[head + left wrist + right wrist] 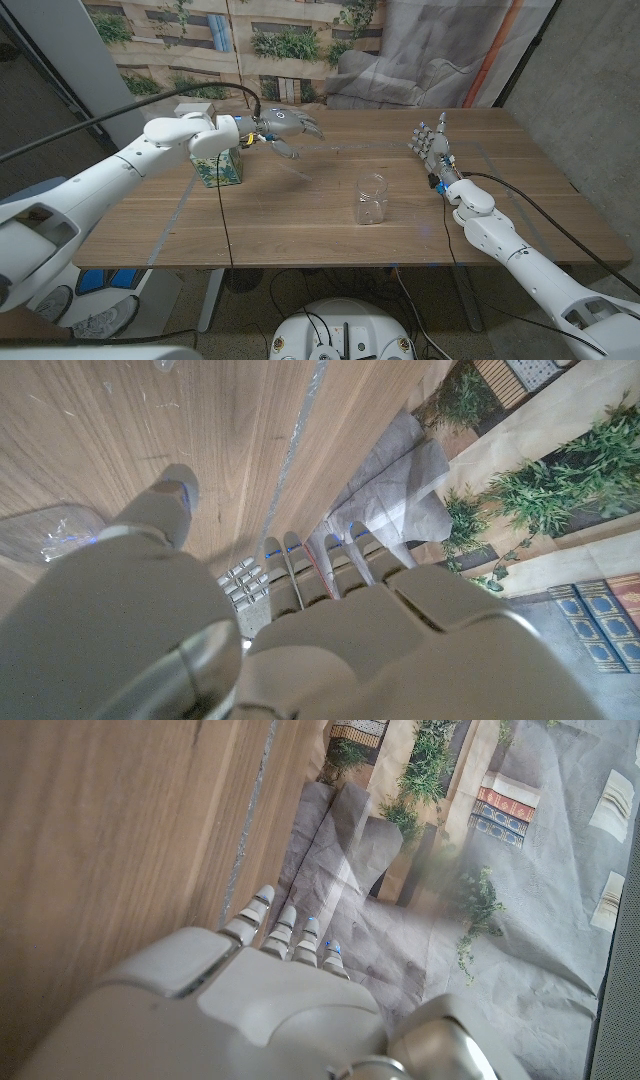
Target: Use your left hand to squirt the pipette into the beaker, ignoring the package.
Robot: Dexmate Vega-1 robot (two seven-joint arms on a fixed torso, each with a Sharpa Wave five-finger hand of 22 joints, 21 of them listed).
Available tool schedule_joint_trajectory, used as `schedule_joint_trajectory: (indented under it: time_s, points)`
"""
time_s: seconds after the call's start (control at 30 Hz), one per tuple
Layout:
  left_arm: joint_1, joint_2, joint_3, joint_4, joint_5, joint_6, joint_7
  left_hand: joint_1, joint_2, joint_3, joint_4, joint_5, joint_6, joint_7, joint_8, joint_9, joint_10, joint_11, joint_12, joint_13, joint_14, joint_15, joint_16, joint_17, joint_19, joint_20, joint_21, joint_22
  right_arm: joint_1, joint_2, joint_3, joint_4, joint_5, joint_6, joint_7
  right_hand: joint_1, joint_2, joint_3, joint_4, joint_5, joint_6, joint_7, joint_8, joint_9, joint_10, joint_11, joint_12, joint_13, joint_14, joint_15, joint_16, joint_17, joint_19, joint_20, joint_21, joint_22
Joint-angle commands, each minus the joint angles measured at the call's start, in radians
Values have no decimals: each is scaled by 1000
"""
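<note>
Our left hand (285, 125) hangs empty, fingers apart; we think the pipette is light and soft, best pinched at its bulb.

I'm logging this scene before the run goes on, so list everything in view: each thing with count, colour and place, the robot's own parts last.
Table: one, brown wood, spanning the head view.
Beaker: one, clear, upright on the table right of centre.
Package: one, green patterned carton, at the table's left, partly behind the left wrist.
Pipette: none that I can make out.
Backdrop: one, printed with wooden shelves and plants, behind the table.
Grey cloth: one, draped behind the table's far right.
Left hand: one, grey, raised above the table near the package, fingers apart, holding nothing visible.
Right hand: one, grey, at the table's right, fingers apart, empty.
</note>
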Motion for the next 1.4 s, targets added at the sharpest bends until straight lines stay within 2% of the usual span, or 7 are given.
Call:
schedule_joint_trajectory:
  time_s: [0.03, 0.2, 0.27, 0.4, 0.5, 1.0, 1.4]
  points:
    - [-33, -24, 42, -16, 16, 38, -135, 19, -1, -11, 2, 4, -2, 2, -7, 4, -3, -1, 0, 1, -22, -15, -7, 4, -17, 8, 0, 4, 0, 0, 0, 1, 0, 0, 1, 0, 59, -7, -1, 4, 1, -9, 6, 2, 4, -6, 7, 0, -8, -83, 5, 4, 7, 7, 0, 3]
    - [-32, -35, 52, -14, 28, 68, -148, 31, 0, -23, 3, 4, 19, 16, -2, 3, 36, 12, 12, -2, -20, -22, 1, 3, -26, 25, 4, 3, 0, 0, 0, 1, 0, 0, 1, 0, 59, -7, -1, 4, 3, -9, 7, 2, -11, -4, 2, 0, -7, -84, 5, 4, 6, 8, 0, 3]
    - [-26, -38, 51, -17, 25, 86, -153, 38, 2, -28, 3, 4, 31, 31, 0, 2, 54, 32, 15, -3, -13, -21, 4, 3, -26, 32, 7, 3, 0, 0, 0, 1, 0, 0, 1, 0, 59, -7, -1, 4, 1, -10, 6, 2, -3, 1, 4, -1, -8, -83, 4, 4, 6, 8, 0, 3]
    - [-17, -41, 56, -29, 38, 125, -166, 48, 4, -33, 3, 4, 46, 41, 3, 2, 71, 46, 17, -4, -3, -20, 6, 2, -23, 37, 9, 3, 1, 1, 0, 1, 0, 0, 1, 0, 60, -7, -1, 4, 0, -10, 6, 2, -2, -14, 5, -1, -6, -86, 6, 4, 10, 8, 1, 3]
    - [-8, -44, 59, -29, 37, 149, -170, 52, 5, -36, 3, 4, 60, 50, 7, 2, 73, 46, 15, -5, 0, -20, 6, 2, -22, 39, 10, 3, 0, 1, 0, 1, 0, 0, 1, 0, 59, -7, -1, 4, 0, -8, 5, 2, 6, 0, 9, -1, -8, -83, 4, 4, 7, 7, -1, 3]
    - [32, -48, 71, -40, 12, 268, -222, 86, 28, -41, 5, 8, 103, 83, 4, 2, 110, 59, 16, -7, 26, -14, 8, 2, -1, 48, 15, 3, 0, 0, 0, 0, 0, 0, 0, 0, 59, -7, -1, 4, 2, -9, 6, 2, 9, -4, 11, -1, -7, -84, 5, 4, 7, 7, -2, 3]
    - [38, -62, 94, -11, -19, 275, -210, 103, 39, -42, 4, 10, 103, 101, -3, 2, 115, 65, 13, -7, 27, -8, 5, 2, -4, 55, 13, 3, 0, 0, 0, 0, 0, -1, 0, 0, 58, -7, -1, 4, 1, -9, 6, 2, -7, -4, 5, -2, -10, -84, 4, 4, 7, 8, -3, 3]
